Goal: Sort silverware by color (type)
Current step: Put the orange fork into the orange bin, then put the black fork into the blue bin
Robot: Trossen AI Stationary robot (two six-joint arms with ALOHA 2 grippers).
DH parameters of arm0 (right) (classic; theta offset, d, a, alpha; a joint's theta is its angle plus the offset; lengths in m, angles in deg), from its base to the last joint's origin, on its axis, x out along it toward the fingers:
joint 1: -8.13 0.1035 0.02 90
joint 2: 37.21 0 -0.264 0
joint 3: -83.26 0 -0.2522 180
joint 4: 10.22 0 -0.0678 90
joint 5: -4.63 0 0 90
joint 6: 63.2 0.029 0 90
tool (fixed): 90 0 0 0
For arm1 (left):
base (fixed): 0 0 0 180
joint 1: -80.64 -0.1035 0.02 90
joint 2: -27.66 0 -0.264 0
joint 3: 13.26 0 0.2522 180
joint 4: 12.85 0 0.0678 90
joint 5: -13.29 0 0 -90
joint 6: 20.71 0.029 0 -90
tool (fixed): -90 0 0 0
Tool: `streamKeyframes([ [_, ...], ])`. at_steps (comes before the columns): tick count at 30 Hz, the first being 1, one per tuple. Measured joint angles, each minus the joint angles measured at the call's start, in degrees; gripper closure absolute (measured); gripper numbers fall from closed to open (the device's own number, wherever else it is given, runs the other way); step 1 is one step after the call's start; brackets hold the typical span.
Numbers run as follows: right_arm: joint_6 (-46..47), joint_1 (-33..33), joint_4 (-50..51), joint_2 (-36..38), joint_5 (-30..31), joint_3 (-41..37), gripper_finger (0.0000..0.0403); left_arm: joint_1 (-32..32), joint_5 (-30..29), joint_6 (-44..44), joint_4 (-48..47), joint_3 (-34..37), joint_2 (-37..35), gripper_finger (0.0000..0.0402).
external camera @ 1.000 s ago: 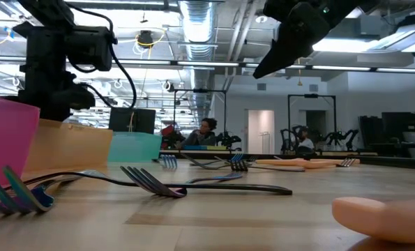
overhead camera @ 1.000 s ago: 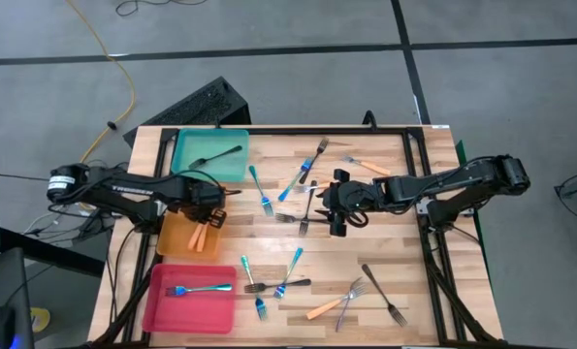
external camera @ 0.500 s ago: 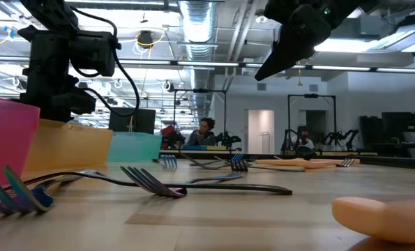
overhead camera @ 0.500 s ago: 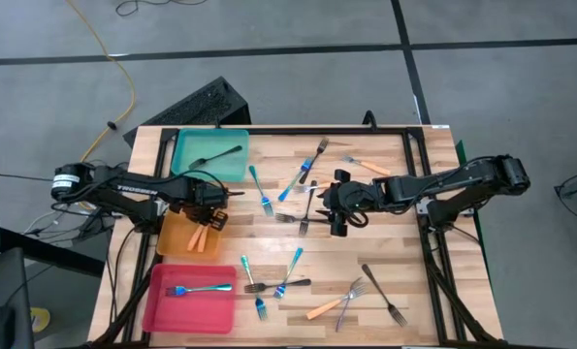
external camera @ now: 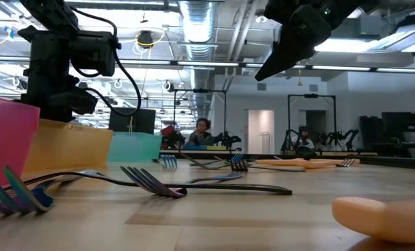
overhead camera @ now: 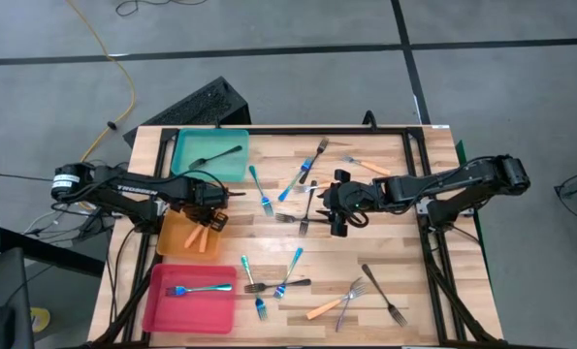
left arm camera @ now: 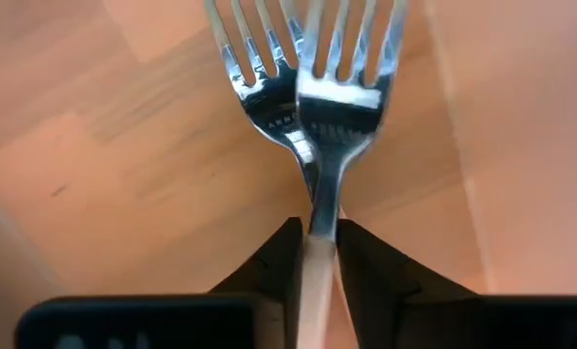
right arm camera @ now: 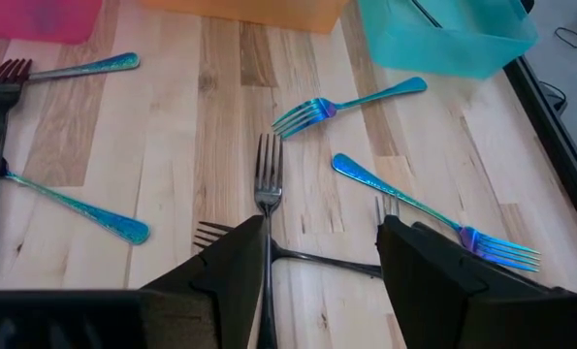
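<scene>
Left hand (left arm camera: pixel 317 254) pinches an orange-handled fork (left arm camera: pixel 341 107); right hand (right arm camera: pixel 322 254) wide; 'TROSSEN' legible on the left arm.

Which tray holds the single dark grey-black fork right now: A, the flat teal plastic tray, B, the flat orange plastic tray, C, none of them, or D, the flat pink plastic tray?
A: the high view shows one dark grey-black fork lying inside the flat teal plastic tray, while the pink tray holds a blue-handled fork and the orange tray holds orange-handled forks.
</scene>
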Motion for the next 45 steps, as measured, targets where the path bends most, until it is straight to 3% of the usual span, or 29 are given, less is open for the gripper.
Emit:
streamKeyframes([
  [9, 0.0, 0.0, 0.0, 0.0, 0.0, 0.0, 0.0182, 0.0, 0.0, 3.55, -1.28, -1.09, 0.09, 0.0274],
  [21, 1.73, -0.58, -0.09, 0.0, 0.14, -0.01, 0.0182, 0.02, 2.01, 8.11, -14.0, -10.13, 0.09, 0.0271],
  [27, 8.27, -4.96, -1.9, 0.0, 7.27, -0.02, 0.0182, 0.59, 4.72, 9.6, -16.78, -15.83, 0.07, 0.0271],
  [32, -4.72, -9.67, -6.54, -1.11, 2.97, -0.02, 0.0182, 1.24, 4.61, 11.8, -17.34, -22.82, 0.04, 0.0271],
  [35, -6.95, -12.32, -14.28, -3.36, -1.67, -0.12, 0.0182, 1.95, 1.71, 12.27, -17.08, -27.41, 0.04, 0.0271],
  [40, 2.23, -14.62, -29.79, -12.05, -2.17, 0.02, 0.0182, 3.89, -5.98, 12.29, -16.22, -33.56, 0.0, 0.0271],
  [45, 7.33, -13.07, -36.89, -23.04, -2.9, 2.42, 0.0182, 5.98, -11.46, 12.25, -16.22, -36.56, 0.0, 0.0271],
])
